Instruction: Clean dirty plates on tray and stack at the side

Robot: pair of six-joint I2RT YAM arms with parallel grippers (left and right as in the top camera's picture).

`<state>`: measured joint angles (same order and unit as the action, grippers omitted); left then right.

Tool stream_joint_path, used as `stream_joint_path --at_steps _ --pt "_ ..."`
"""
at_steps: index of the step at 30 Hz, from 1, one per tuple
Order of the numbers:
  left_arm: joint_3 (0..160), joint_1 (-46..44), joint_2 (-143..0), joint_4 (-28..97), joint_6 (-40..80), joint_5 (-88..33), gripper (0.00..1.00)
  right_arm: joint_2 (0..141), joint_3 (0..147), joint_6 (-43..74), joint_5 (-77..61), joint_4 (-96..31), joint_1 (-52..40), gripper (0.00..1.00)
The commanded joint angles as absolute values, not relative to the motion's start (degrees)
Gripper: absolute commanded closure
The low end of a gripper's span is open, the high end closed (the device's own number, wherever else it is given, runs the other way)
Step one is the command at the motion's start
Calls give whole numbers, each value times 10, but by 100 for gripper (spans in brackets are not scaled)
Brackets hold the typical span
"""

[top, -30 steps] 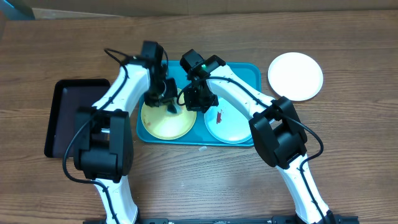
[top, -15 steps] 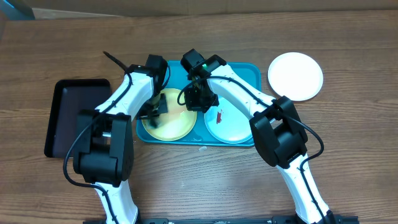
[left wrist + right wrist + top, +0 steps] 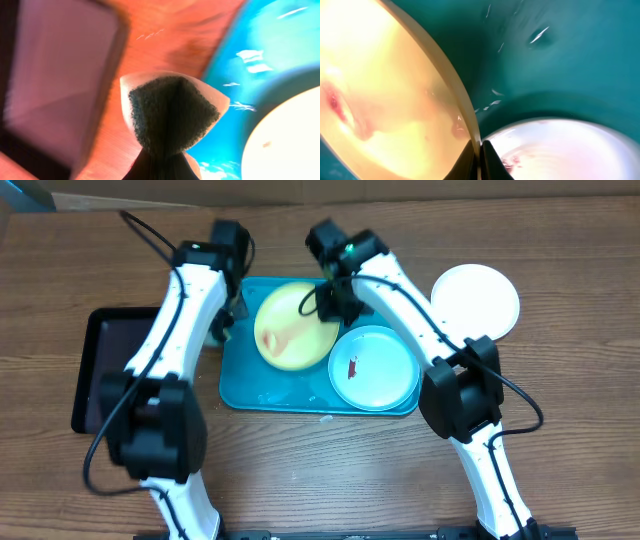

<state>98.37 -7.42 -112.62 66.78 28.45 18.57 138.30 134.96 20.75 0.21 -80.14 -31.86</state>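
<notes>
Plates, three, on and beside the tray [image 3: 240, 385], a teal-blue item set mid-worktop [image 3: 560, 430]. Yellow-green plate [image 3: 295, 328]: raised on edge over the tray's rear half, its rim clamped between the right jaws, presumably so that the face is presented for wiping. Faint reddish smears [image 3: 335, 105] are seen on it, so it is judged not yet clean. Light teal plate [image 3: 375, 368]: laid flat in the tray's right half, marked with a red smear [image 3: 352, 367] left of centre, untouched. White plate [image 3: 475, 302]: set on the worktop right of the tray, apart from it, apparently the start of the stack. Scouring pad [image 3: 170, 120]: dark green, pinched in the closed left jaws, held at the tray's left rim, between it and the black tray [image 3: 110, 370]. Changes against a second ago: the yellow-green plate, then flat in the tray's left half with both sets of jaws over it, is now lifted and tilted. The pad is withdrawn leftward off the plate. The other two plates are found roughly where they were.
</notes>
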Motion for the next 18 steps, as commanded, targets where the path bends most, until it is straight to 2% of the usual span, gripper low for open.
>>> stream_joint_path --at_steps 1,6,13,18 --pt "1009 -53 -1042 651 240 28 96 1376 1455 179 99 -840 -326 96" --pt "1009 -20 -1009 654 172 -106 96 1376 1559 172 244 -914 -346 96" --pt "985 9 -1012 664 171 -94 96 1376 1576 157 481 -948 -403 96" --pt "958 22 -1018 661 157 -104 96 1376 1576 111 569 -929 -451 96"
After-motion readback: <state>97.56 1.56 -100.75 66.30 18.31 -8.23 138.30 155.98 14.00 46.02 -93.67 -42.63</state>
